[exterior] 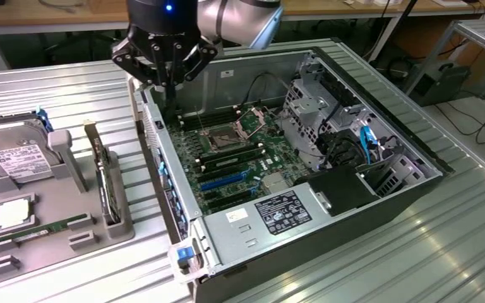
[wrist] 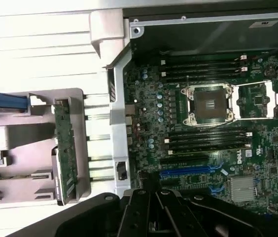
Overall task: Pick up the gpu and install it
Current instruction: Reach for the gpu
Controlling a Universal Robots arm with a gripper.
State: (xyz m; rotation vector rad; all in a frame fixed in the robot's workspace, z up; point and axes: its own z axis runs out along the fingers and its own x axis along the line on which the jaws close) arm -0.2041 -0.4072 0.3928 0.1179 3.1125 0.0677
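While the gray tray (exterior: 99,235) sits at the exterior view's left, the gpu (exterior: 103,183) stands on edge in a slot along the tray's edge nearest the open computer case (exterior: 242,72). Farther right, well apart, the gripper (exterior: 169,79) hangs closed and empty over the case's far corner. The slot hides the gpu's lower edge.
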